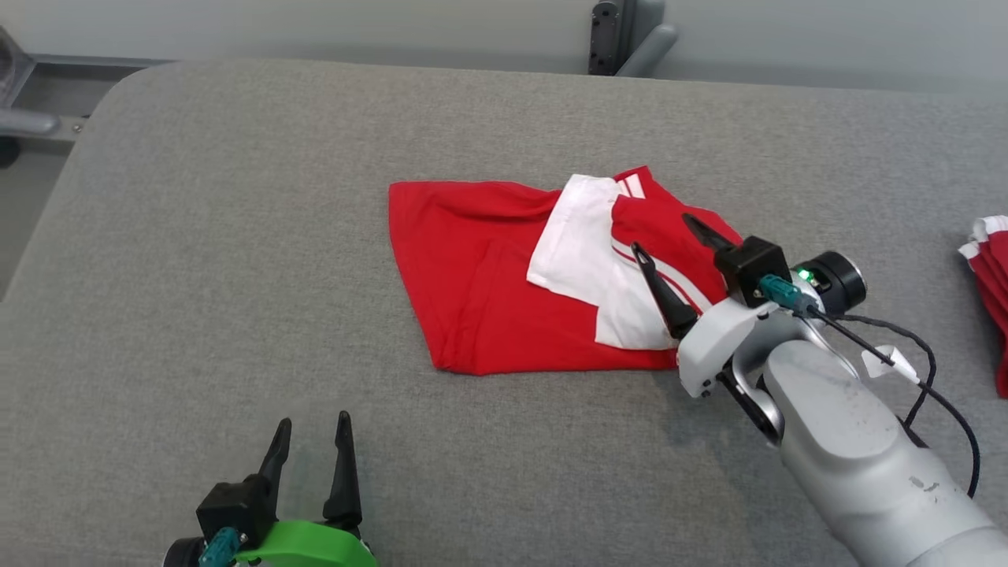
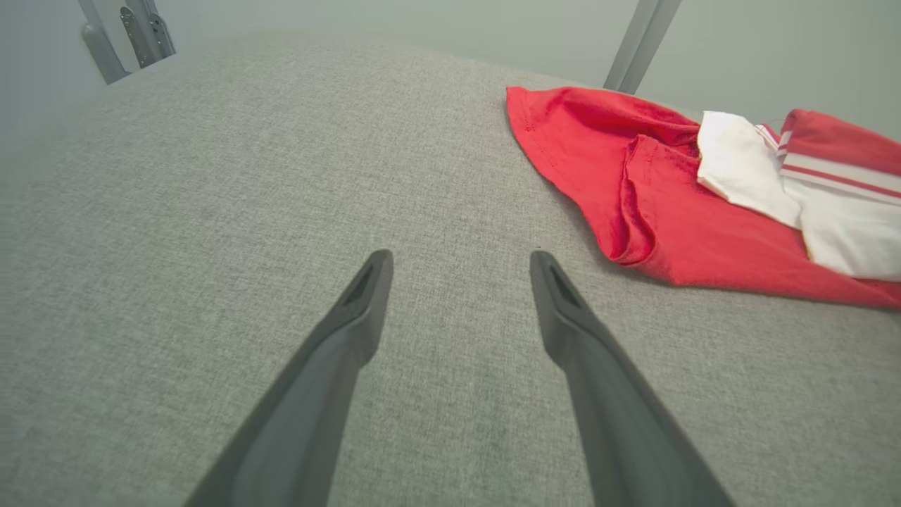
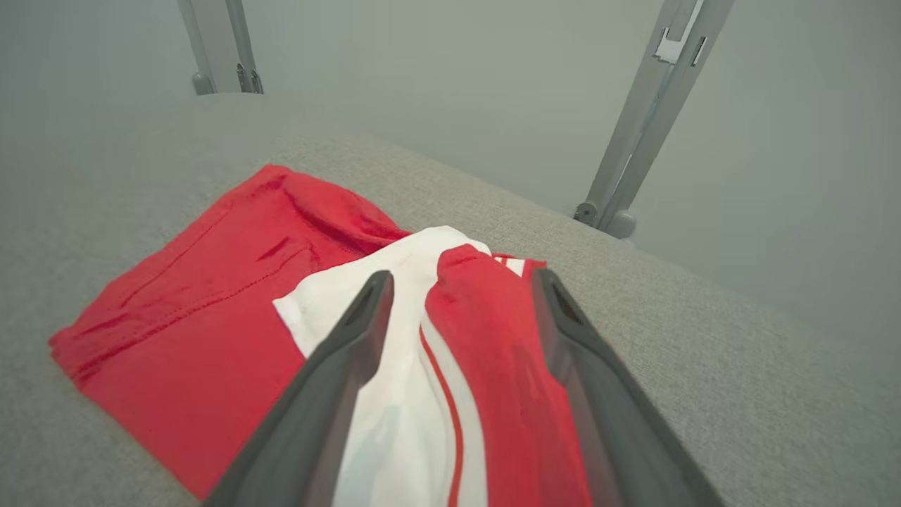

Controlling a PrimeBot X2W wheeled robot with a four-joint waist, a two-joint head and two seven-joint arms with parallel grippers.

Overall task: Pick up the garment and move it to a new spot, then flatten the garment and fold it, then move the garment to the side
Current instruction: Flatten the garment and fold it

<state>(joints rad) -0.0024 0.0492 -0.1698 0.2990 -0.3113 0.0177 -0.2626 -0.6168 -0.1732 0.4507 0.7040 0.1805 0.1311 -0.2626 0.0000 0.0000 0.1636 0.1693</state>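
A red garment (image 1: 480, 276) lies near the middle of a big grey counter (image 1: 236, 236). The counter has a soft cloth top. The garment is mostly flat, with some wrinkles and a small fold along its left part. On its right side a white piece is turned over on top of the red, and next to the white there is a red piece with thin white and red stripes. The right end effector (image 1: 661, 232) is over this right side of the garment. Its two dark fingers are apart, and they are not pinching anything. In the right wrist view the striped red fold sits between the two fingers, with the white piece under the left one. The fingertips just hang above the cloth. A pale grey arm (image 1: 850, 441) comes in from the lower right to that end effector, and a thin black cable (image 1: 929, 378) loops beside it. The left end effector (image 1: 313, 419) is at the lower left, well apart from the garment. Its two dark fingers are apart too, with nothing between them but bare grey counter. It has a bright green part at its base. At the far right edge of the counter lies another red and white cloth (image 1: 988, 276), well apart from the garment. Behind the counter stand grey metal posts (image 1: 622, 35) in front of a plain pale wall.
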